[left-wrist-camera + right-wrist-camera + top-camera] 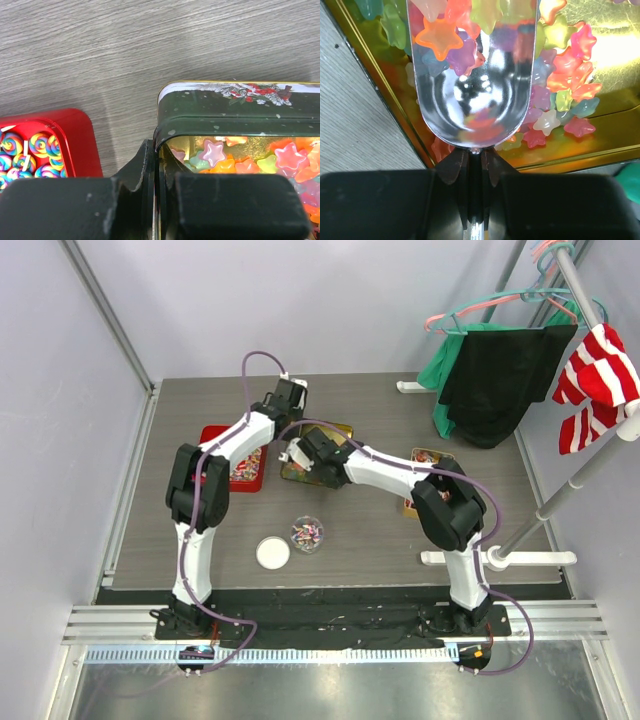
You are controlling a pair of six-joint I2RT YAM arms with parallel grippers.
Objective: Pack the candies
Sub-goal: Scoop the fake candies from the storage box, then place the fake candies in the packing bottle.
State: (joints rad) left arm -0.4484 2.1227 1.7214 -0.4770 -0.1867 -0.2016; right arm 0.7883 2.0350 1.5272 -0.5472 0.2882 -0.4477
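Your left arm (205,490) stretched forward, left gripper (155,187) clamped on the wall of the green tin (225,107), your right arm (390,468) folded leftward, right gripper (475,167) pinching the metal scoop (475,95), star candies (570,65) in scoop and tin.

My white-shelled, black-jointed left arm (190,560) and right arm (385,465) carry purple cables (262,355); left hand (156,172) and right hand (475,167) are matte black.

Bright even light; glare on scoop (475,100) and gold tin (615,45); fingers (380,205) dark.
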